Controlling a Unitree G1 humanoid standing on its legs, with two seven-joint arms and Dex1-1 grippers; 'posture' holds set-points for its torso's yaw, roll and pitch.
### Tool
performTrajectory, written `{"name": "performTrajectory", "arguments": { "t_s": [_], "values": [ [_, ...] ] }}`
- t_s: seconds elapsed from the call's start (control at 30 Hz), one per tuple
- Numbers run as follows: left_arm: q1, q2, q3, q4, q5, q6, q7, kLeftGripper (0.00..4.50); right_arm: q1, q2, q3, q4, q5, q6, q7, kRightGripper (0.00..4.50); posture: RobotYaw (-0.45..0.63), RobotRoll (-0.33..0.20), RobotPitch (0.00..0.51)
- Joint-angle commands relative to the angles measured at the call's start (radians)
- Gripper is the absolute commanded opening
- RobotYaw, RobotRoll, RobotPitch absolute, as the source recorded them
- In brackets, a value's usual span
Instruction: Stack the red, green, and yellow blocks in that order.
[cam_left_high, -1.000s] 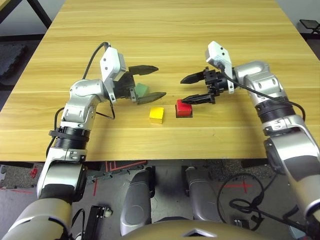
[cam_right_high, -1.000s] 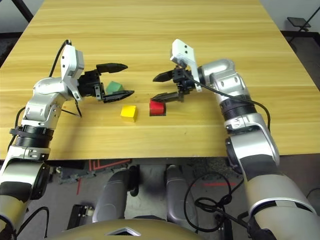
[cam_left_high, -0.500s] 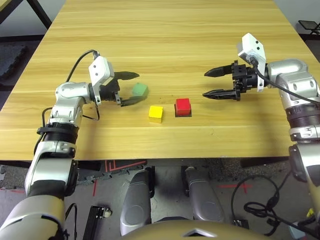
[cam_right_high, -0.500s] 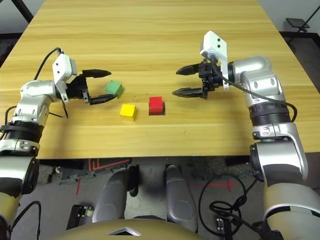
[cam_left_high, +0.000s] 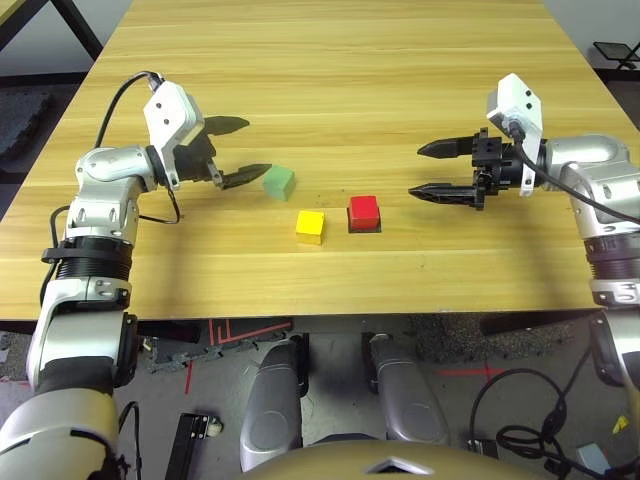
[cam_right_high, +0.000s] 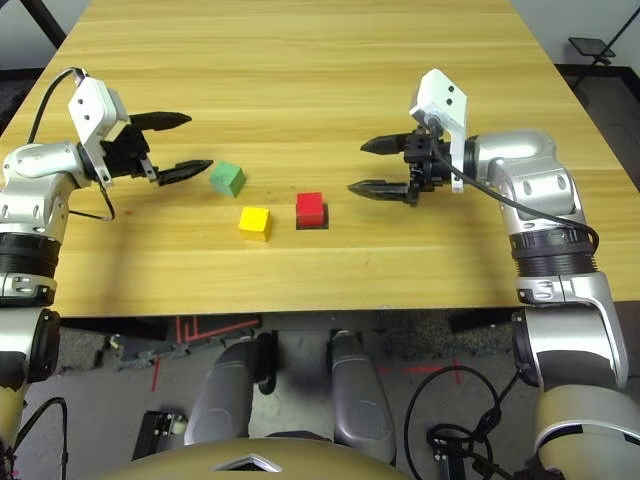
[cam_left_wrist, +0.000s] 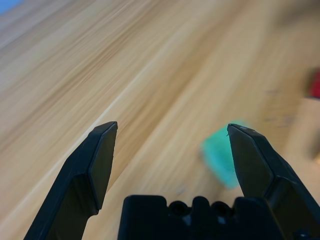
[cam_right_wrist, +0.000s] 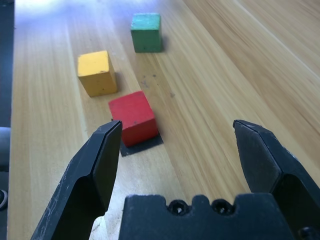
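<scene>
The red block sits on a thin black patch near the table's middle. Just left of it lies the yellow block, apart from it. The green block rests farther left and back, alone on the wood. My left gripper hovers open just left of the green block, holding nothing. My right gripper stands open to the right of the red block, a short gap away, fingers pointing at it. In the right wrist view all three blocks lie ahead of the open fingers.
The wooden table stretches bare behind the blocks. Its front edge runs close below the blocks. Dark floor and a black frame show past the table's corners.
Both arms have drawn outward from the blocks: the left gripper moved left and back off the green block, the right gripper right, away from the red block. The blocks stayed put.
</scene>
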Motion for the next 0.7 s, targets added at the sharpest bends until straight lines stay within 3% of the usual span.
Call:
{"name": "performTrajectory", "arguments": {
  "t_s": [0.03, 0.33, 0.5, 0.7],
  "values": [
    [0.044, -0.026, 0.007, -0.201, 0.028, 0.239, 0.165, 4.50, 0.014, -0.007, -0.003, -0.026, 0.018, 0.015, -0.005, 4.47, 0.35, 0.001, 0.186],
    [0.131, -0.198, 0.052, -0.792, -0.078, 0.931, 0.451, 4.50, 0.013, 0.020, 0.013, -0.005, 0.012, 0.003, -0.016, 4.47, 0.36, 0.014, 0.192],
    [0.194, -0.249, 0.084, -0.912, -0.097, 1.087, 0.539, 4.50, 0.018, 0.030, 0.015, -0.004, 0.011, -0.001, -0.016, 4.47, 0.37, 0.025, 0.189],
    [0.273, -0.316, 0.086, -0.982, -0.071, 1.142, 0.652, 4.50, 0.016, 0.038, 0.013, 0.001, 0.013, -0.004, -0.020, 4.47, 0.38, 0.029, 0.185]
  ]
}}
